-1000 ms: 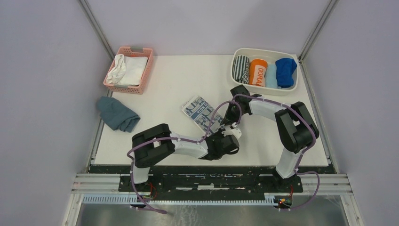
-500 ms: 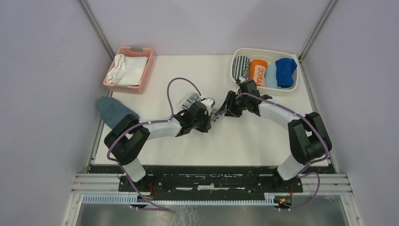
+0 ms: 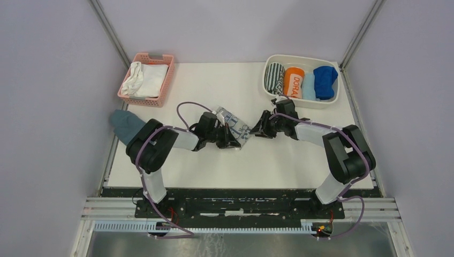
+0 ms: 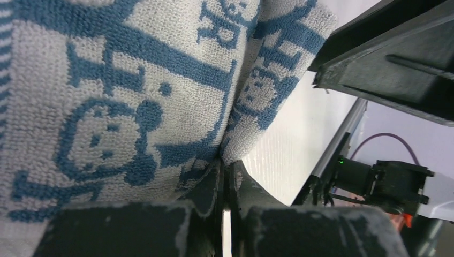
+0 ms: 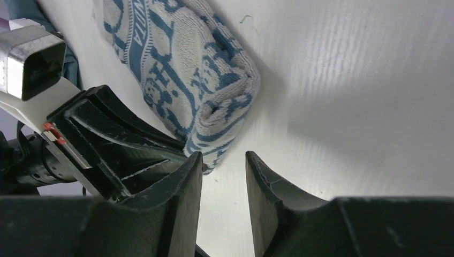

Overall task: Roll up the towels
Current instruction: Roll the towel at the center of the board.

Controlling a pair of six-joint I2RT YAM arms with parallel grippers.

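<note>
The long whitish towel (image 3: pixel 233 121) with the grey-blue print lies partly folded at the table's middle. My left gripper (image 3: pixel 232 140) comes in from the left and is shut on the towel's near folded edge (image 4: pixel 160 96), pinching it between the fingertips (image 4: pixel 225 163). My right gripper (image 3: pixel 256 130) stands open just right of the towel's end (image 5: pixel 187 75), its jaws (image 5: pixel 224 158) holding nothing. A light blue towel (image 3: pixel 309 85) and a royal blue towel (image 3: pixel 325 80) sit rolled in the white bin (image 3: pixel 300 101).
The white bin at the back right also holds a striped roll (image 3: pixel 274 77) and an orange roll (image 3: pixel 292 81). A pink basket (image 3: pixel 160 99) with white cloths stands at the back left. A teal-grey cloth (image 3: pixel 124 123) lies at the left edge.
The left arm has swung from the near middle to the left and now grips the patterned towel from that side. The right gripper has opened and moved back a little. The towel looks shorter.
</note>
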